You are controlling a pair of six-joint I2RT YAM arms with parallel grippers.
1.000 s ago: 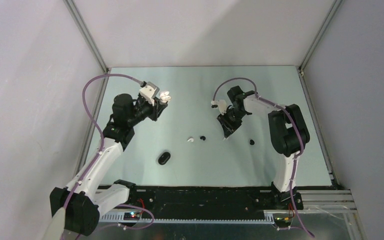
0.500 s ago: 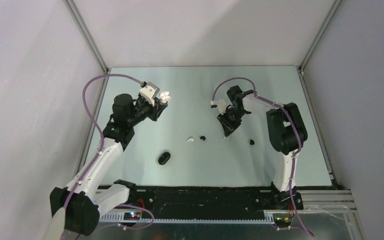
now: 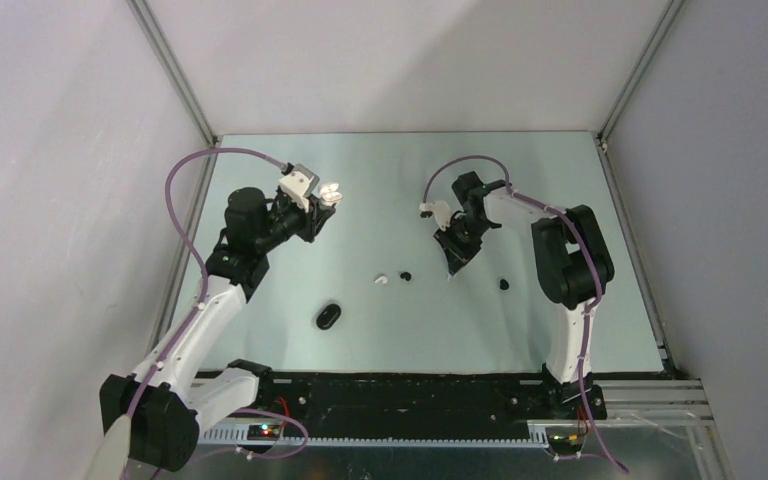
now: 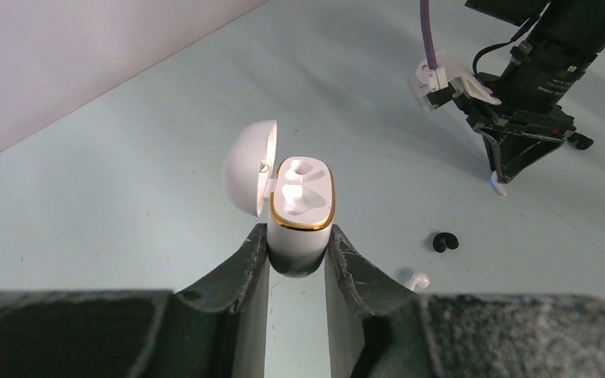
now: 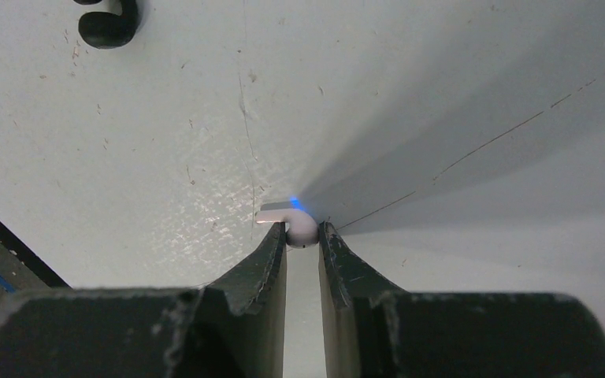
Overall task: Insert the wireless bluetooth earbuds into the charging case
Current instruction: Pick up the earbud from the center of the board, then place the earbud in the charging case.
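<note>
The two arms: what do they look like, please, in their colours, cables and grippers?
Both the left arm and right arm have white links with black joints. A purple cable runs along each. The left gripper and right gripper are black with a rough surface.

White-and-black arms (image 3: 197, 322), purple cables (image 3: 173, 180), dark textured jaws, white wrist cameras (image 3: 300, 182).

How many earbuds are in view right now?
4. Gripped white bud in the right gripper; loose white bud and middle black bud side by side mid-table; outer black bud near the right arm.
</note>
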